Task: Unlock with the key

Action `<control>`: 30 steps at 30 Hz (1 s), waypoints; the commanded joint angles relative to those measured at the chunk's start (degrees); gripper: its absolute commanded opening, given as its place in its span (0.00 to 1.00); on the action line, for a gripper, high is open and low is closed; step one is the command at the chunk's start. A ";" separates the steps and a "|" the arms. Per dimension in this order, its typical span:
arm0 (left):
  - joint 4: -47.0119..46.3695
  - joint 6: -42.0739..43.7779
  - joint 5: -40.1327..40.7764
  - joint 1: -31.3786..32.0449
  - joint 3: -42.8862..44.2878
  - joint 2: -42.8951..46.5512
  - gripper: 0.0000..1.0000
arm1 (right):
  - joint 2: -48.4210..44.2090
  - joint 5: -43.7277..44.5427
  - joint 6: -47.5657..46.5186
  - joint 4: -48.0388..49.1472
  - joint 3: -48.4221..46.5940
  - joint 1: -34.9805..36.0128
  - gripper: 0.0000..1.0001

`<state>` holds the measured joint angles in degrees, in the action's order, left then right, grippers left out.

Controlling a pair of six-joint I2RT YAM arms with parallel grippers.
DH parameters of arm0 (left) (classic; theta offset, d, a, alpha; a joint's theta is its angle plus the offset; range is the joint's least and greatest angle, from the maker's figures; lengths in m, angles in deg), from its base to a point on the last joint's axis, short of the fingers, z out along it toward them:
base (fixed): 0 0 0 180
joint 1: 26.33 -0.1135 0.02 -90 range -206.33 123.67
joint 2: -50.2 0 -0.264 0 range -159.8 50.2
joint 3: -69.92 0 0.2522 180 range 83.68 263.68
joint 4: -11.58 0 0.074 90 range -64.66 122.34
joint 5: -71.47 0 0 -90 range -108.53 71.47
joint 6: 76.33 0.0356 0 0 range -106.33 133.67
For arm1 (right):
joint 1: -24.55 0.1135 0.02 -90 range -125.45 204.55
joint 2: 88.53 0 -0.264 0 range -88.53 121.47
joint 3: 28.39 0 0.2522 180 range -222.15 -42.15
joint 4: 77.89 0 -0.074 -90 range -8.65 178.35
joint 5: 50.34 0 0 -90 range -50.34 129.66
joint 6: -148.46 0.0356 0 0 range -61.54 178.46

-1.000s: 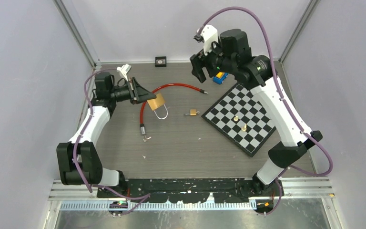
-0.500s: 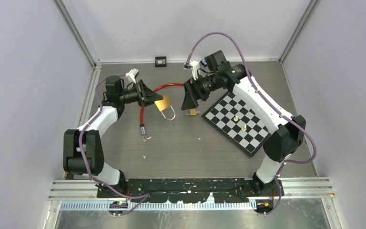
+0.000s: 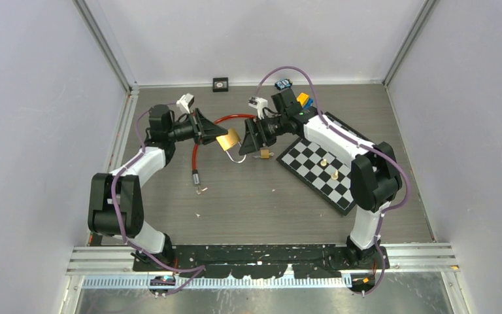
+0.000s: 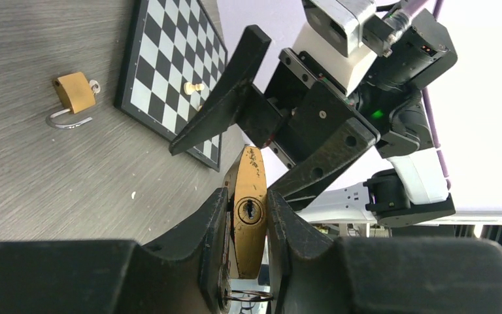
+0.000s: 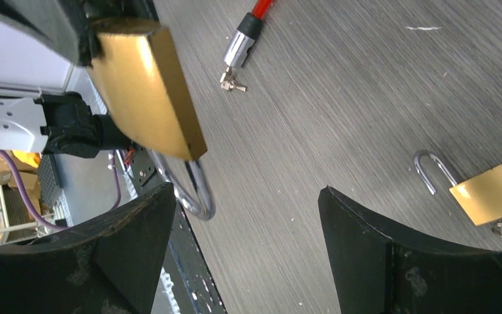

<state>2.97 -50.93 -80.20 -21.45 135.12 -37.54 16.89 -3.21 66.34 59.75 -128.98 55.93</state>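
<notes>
While the left gripper (image 4: 247, 199) clamps the large brass padlock (image 4: 251, 173), keyhole (image 4: 249, 210) exposed, the empty, wide-spread right gripper (image 5: 245, 196) should next take hold of that padlock.

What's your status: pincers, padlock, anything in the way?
Left pincer shut on padlock, keyhole showing. Right pincer open, empty, close by. Keys lie on table.

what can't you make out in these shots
- Left wrist: big padlock shackle, mostly hidden behind the left fingers.
- Top: small padlock, too small to see any key in it.
- Right wrist: keys by the cable, too small; cable cut off by top edge.
</notes>
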 commanded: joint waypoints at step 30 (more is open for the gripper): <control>-9.03 -3.60 0.68 1.46 1.04 -0.89 0.00 | -2.71 -0.72 9.99 17.73 8.03 4.01 0.50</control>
<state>-0.72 -52.35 -78.86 -20.18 134.72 -40.45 17.57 -6.84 78.93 77.15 -120.45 59.34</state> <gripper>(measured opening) 0.263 0.539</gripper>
